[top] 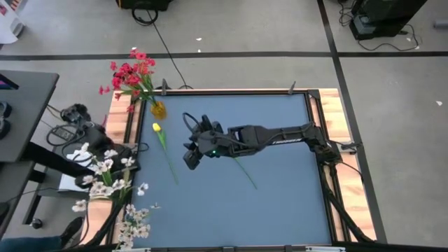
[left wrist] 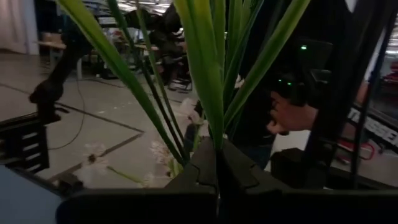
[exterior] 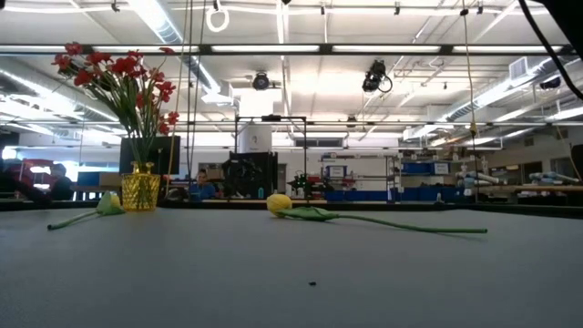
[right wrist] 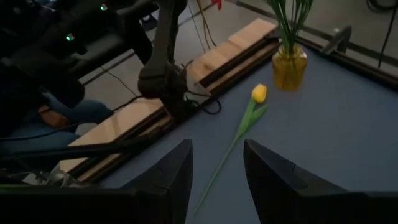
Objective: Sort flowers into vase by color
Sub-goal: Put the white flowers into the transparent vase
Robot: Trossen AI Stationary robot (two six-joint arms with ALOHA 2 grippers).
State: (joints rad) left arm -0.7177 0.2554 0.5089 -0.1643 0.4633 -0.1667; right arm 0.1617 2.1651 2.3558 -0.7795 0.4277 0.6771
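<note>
1. Right gripper (top: 191,159): we see it hanging over the middle-left of the table (top: 280,203). The fingers are spread and nothing sits between them.
2. In the right wrist view, a yellow tulip (top: 163,143) lies flat on the blue top below the gap between those fingers. There is no contact. Its head points toward the vase (top: 159,109).
3. Second yellow tulip (exterior: 280,204): it also lies flat, and we see its stem running out from under the right arm toward the near edge. It is well apart from the first tulip.
4. The vase is yellow glass and stands upright at the far left corner of the table. The red flowers (top: 131,73) stand in it, leaning out past the table edge.
5. The first tulip's head is near the vase but not touching it.
6. Left gripper (left wrist: 217,152): it is moving at the left side of the table with its fingers clenched together.
7. Long green leaves (left wrist: 205,74) rise right at its fingertips. We cannot tell if they are pinched or just behind the tips.
8. White flowers (top: 105,173): these are bunched off the table's left edge, by the left arm. More white sprays show further toward the near corner.
9. A person's hand (left wrist: 286,115) shows beyond the leaves in the left wrist view.
</note>
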